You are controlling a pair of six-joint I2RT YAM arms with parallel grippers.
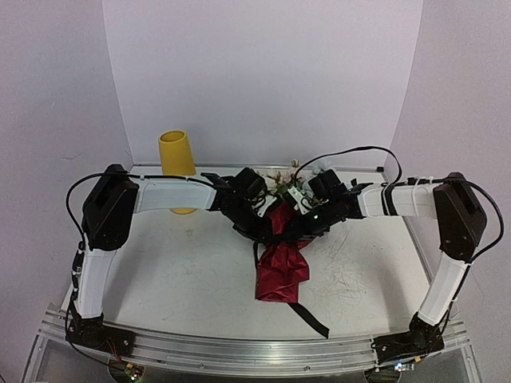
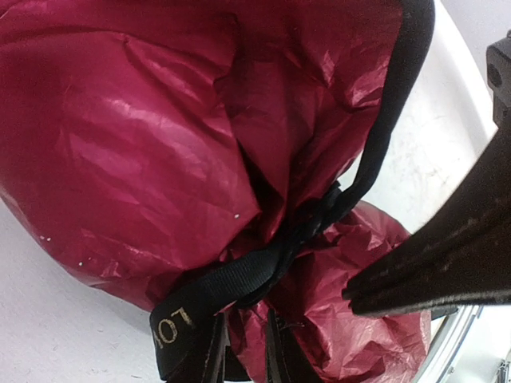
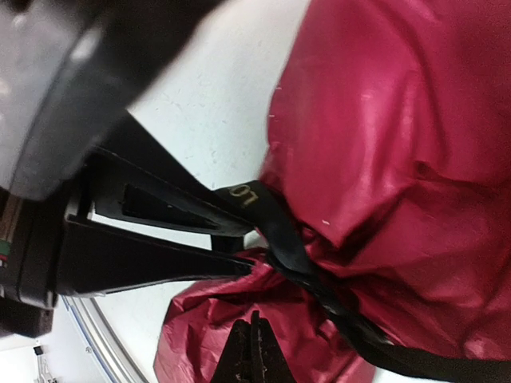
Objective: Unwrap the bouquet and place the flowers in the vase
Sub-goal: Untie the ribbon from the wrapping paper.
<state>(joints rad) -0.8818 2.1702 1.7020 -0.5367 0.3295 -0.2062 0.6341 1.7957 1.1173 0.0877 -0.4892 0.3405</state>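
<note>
Both arms are reaching inward over the table (image 1: 184, 267), left arm (image 1: 172, 194) and right arm (image 1: 403, 199) with forearms roughly level, wrists meeting above the tied waist of the bouquet (image 1: 281, 239) mid-table. Left gripper (image 3: 239, 239) is at the black ribbon (image 2: 239, 275) right by the knot, jaws partly open, with the printed ribbon end sticking out past its fingers (letters "LO" readable). Right gripper (image 3: 251, 343) is sitting fully closed with nothing between its fingers, tip hovering just beside the knot over the dark red wrapping paper (image 1: 281, 267); can't tell if it is touching. Bouquet is lying flat, flowers (image 1: 281, 182) pointing at the far wall and mostly hidden behind both wrists, paper end pointing at the near edge, one loose ribbon strand trailing toward near right. Vase (image 1: 176, 153) is standing upright at far left, well apart from the bouquet, its lower part blocked by the left arm.
</note>
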